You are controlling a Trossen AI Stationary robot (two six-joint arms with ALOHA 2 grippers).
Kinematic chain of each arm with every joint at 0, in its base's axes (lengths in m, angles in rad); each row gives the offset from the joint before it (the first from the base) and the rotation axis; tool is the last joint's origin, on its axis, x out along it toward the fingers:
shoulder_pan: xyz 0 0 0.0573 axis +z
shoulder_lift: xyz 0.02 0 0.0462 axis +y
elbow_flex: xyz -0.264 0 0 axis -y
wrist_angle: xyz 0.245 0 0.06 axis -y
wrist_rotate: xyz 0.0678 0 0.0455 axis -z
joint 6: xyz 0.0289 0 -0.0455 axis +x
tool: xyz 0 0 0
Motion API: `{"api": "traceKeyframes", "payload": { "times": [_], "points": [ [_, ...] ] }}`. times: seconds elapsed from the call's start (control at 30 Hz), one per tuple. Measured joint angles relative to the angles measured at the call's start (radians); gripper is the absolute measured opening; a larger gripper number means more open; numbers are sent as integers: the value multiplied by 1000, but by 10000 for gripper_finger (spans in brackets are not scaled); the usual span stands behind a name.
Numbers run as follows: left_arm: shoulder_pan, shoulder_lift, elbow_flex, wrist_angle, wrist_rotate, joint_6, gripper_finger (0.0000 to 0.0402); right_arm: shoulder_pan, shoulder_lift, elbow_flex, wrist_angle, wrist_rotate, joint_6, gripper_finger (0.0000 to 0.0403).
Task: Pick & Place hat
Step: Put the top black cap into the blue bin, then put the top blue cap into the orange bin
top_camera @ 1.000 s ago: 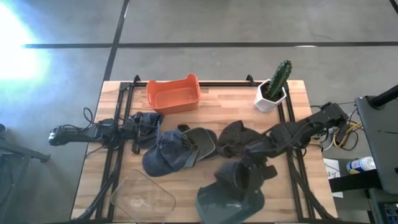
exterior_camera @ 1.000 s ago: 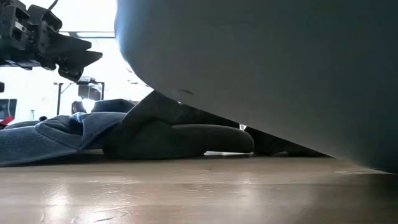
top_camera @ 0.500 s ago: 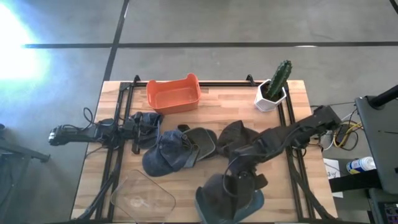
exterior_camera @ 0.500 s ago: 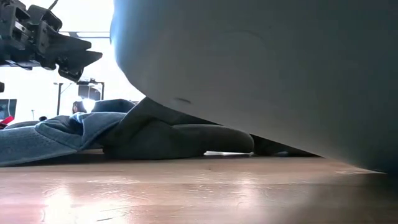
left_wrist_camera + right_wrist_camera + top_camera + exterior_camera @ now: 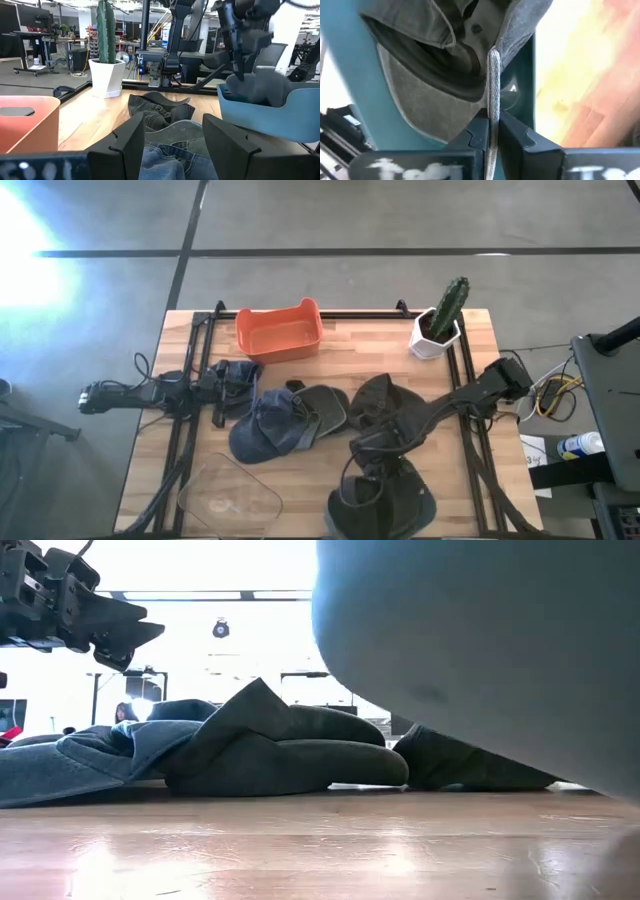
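Observation:
A grey hat [image 5: 425,95] lies inside a light blue bin [image 5: 428,506] near the table's front edge, right of the middle. My right gripper [image 5: 362,458] comes down over it, shut on the hat's edge. In the left wrist view the hat [image 5: 255,87] rises above the bin's rim [image 5: 265,120]. My left gripper [image 5: 170,145] waits open at the table's left [image 5: 225,385], pointing level toward the right and touching nothing. The bin [image 5: 480,650] fills much of the low view. My right gripper pinches a thin edge of the grey hat's cloth [image 5: 493,75] between its two fingers [image 5: 480,132]. The fingers come from above, slanting steeply down. The hat sits in the blue bin with its hollow side up; one layer or several, I cannot tell.
Three more hats lie mid-table: a blue denim one [image 5: 265,430], a grey-green one [image 5: 322,408] and a dark brown one [image 5: 385,402]. An orange bin [image 5: 280,332] and a potted cactus [image 5: 440,320] stand at the far edge. A clear container [image 5: 230,498] lies front left.
My right gripper has gone down and toward the table's front edge, tipping more steeply downward, still shut on the grey hat. The hat has sunk into the blue bin. The bin has shifted a little toward the table's right, uncovering the hats behind it in the low view.

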Motion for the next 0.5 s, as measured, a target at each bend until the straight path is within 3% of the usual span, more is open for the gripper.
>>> {"api": "traceKeyframes", "payload": {
  "times": [0.23, 0.5],
  "points": [
    [0, 0, 0, 0, 0, 0, 193, 48, -65, -92, -11, 285, 106, 82],
    [0, 0, 0, 0, 0, 0, 193, 149, -228, -216, -75, 343, 238, 135]
  ]
}}
